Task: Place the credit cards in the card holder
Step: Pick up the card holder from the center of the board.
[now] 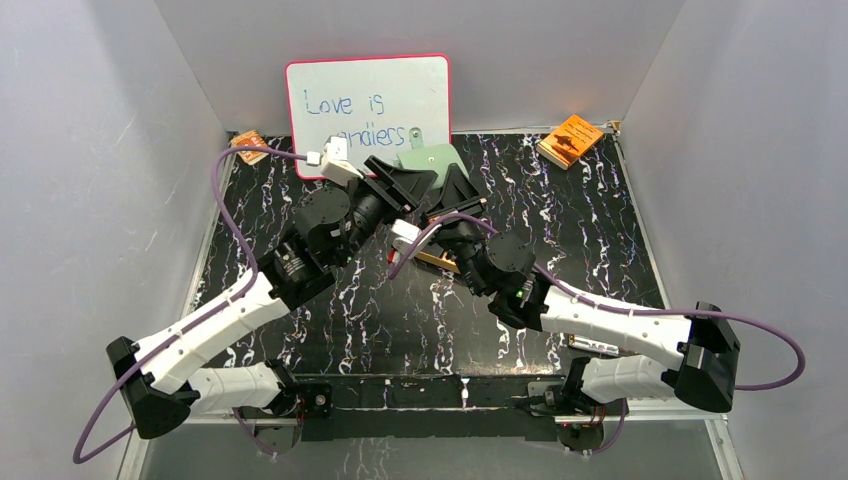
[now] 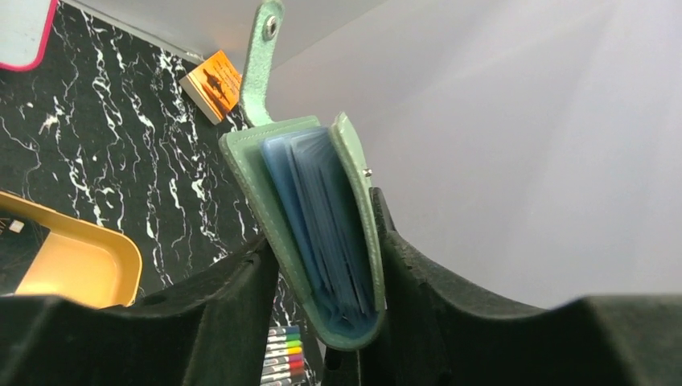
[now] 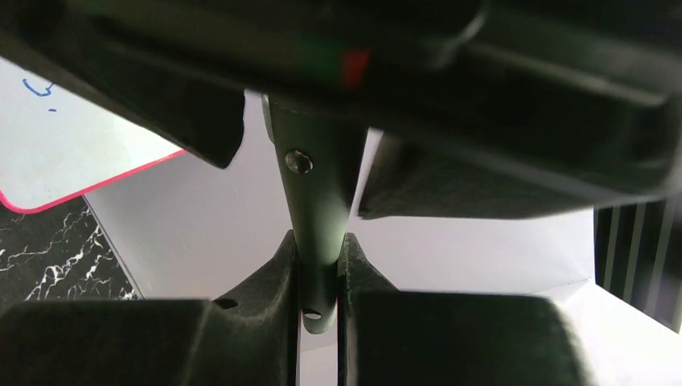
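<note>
One black marbled table (image 1: 590,230) lies under both pincers. One white board (image 1: 370,100) with a pink rim stands just behind them, and the holder's top overlaps its lower edge in the top view. Two arms reach inward from the near edge, so that their pincers meet at the middle back of the table.

One tan tray (image 2: 76,261) lies below the pincers on the side toward the bases, mostly hidden under the right arm from above. One dark flat piece (image 2: 16,249) lies in it at the edge of the left wrist view. Whether it is a card cannot be told.

One green holder (image 2: 318,217) hangs in the air between the two pincers. It is slightly agape, with a stack of pale blue pockets showing inside.

The left pincer (image 2: 326,265) has the holder's folded end between its fingers, and both pads appear pressed against the covers. The right pincer (image 3: 319,257) is clamped on the holder's body.

Two orange booklets lie at the back corners. One (image 1: 250,147) is well left of the left pincer, and the other (image 1: 570,140) is well right of the right pincer.

One row of coloured pens (image 2: 283,354) shows beneath the left pincer, too small to count.
</note>
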